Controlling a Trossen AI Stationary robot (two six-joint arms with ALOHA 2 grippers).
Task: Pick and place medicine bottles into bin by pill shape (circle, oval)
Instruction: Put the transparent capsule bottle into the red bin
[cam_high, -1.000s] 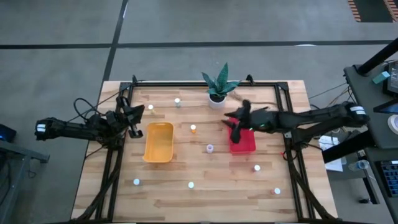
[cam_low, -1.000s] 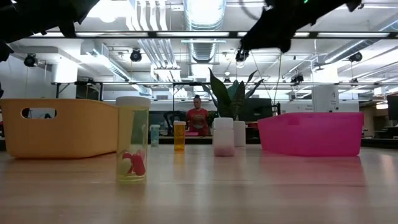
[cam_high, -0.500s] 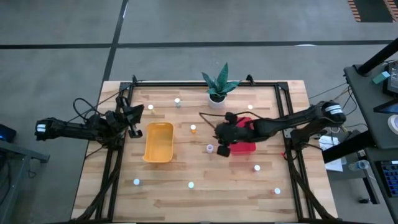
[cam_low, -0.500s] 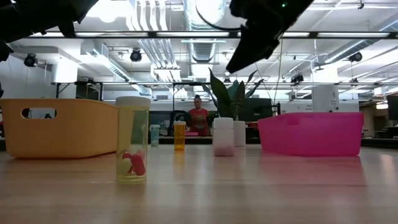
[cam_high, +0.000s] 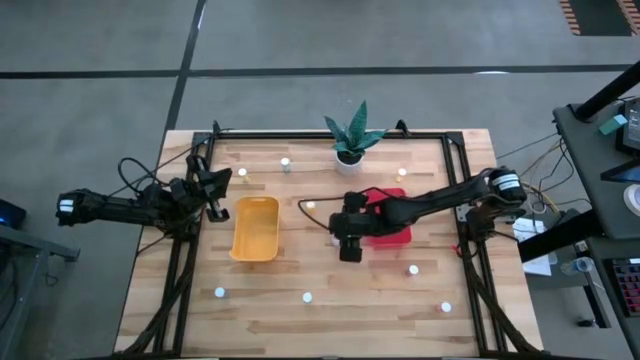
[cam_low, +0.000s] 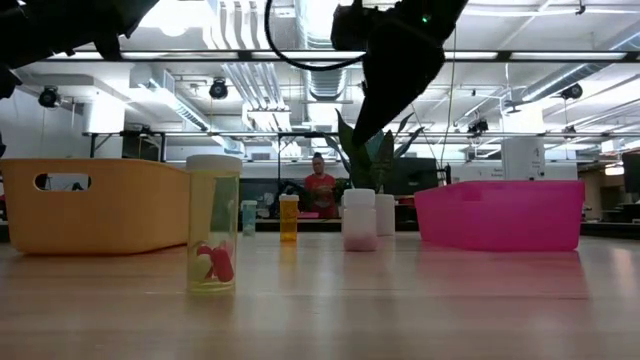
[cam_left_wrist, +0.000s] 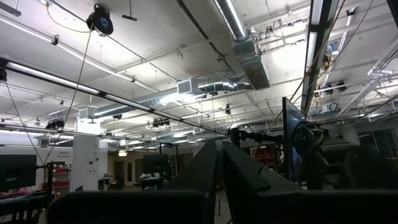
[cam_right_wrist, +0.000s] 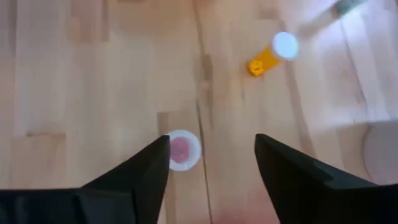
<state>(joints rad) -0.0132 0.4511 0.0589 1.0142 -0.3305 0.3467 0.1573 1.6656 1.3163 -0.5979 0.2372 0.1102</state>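
Medicine bottles are scattered upright over the wooden worktop (cam_high: 300, 270), small white-capped dots in the high view. One pink-tinted bottle (cam_right_wrist: 181, 150) stands mid-worktop, btwn the yellow bin (cam_high: 255, 228) and the red bin (cam_high: 394, 235), w/ the orange bottle (cam_right_wrist: 271, 53) a bit farther back. Right gripper (cam_high: 348, 243) hangs above that pink bottle, jaws spread wide, holding nothing; in the right wrist view the bottle sits just beside one finger (cam_right_wrist: 134, 180), not centred in the gap. Low view shows a yellowish bottle (cam_low: 214, 224) nearest the camera. Left gripper (cam_high: 213, 193) waits at the worktop's left edge near the yellow bin, jaws closed together, empty. Potted plant (cam_high: 351, 135) at the back edge.
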